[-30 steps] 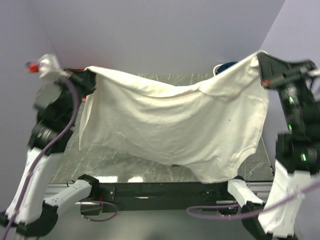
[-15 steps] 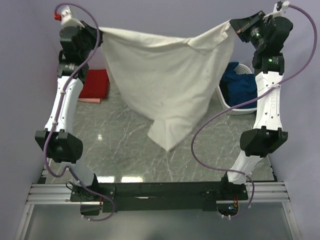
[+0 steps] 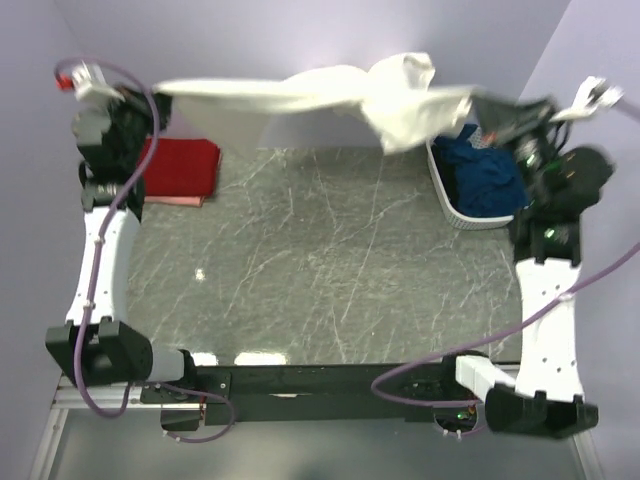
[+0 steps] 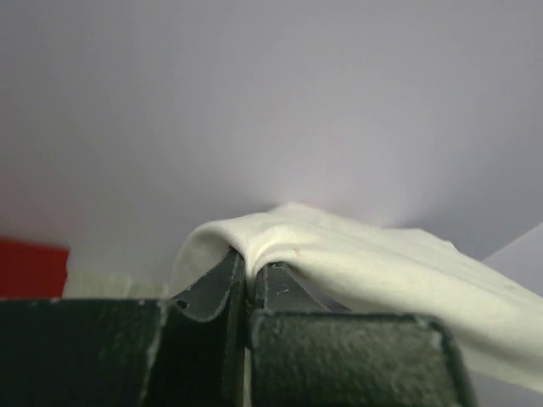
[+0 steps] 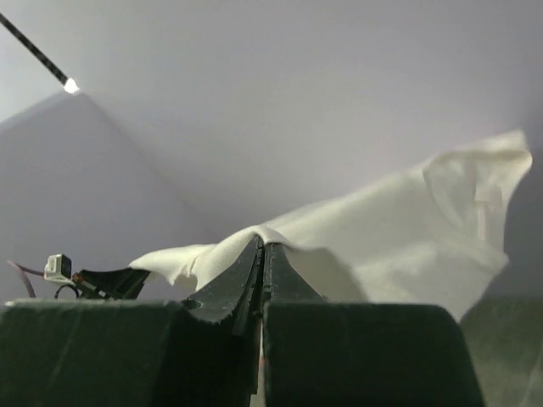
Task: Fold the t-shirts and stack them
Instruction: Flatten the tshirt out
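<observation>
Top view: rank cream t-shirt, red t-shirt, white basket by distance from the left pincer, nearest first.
1. Cream t-shirt: clamped in the left pincer itself, stretched across the back.
2. Red t-shirt: lying back left, just beside that pincer.
3. White basket: back right, on the opposite side.

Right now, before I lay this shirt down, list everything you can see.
table: one, dark grey marble, centre
cream t-shirt: one, off-white, stretched in the air at the far side
red t-shirt: one, red, lying flat, far left of table
basket: one, white slatted, far right of table
blue cloth: one heap, dark blue, inside basket
left claw: one, black, shut on cream t-shirt
right claw: one, black, shut on cream t-shirt
</observation>
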You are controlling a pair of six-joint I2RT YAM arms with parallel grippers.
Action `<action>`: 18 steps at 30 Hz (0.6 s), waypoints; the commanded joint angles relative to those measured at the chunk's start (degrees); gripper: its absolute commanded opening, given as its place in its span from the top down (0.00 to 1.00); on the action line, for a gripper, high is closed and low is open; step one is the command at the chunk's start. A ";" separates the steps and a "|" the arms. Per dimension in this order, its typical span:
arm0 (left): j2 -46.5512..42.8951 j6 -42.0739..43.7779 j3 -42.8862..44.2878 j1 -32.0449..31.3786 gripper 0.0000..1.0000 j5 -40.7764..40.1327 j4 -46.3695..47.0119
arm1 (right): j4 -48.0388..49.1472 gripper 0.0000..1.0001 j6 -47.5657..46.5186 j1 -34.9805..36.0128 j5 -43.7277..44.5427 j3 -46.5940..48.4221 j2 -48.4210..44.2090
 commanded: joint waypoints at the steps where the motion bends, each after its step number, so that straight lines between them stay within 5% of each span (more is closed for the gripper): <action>1: -5.76 -5.37 -16.08 0.51 0.99 2.03 4.21 | 2.16 1.00 2.56 0.08 -2.80 -21.59 -4.93; 8: -13.86 -15.31 -52.71 0.42 0.96 6.77 10.01 | -5.83 1.00 -1.13 0.26 1.59 -58.85 -21.02; 13: -15.88 -17.60 -65.06 0.42 0.96 6.34 9.14 | -10.32 1.00 -2.27 0.26 0.02 -69.00 -27.01; 18: -18.87 -18.30 -70.44 0.42 0.97 4.59 7.82 | -11.90 1.00 -0.86 0.17 -1.13 -68.85 -25.53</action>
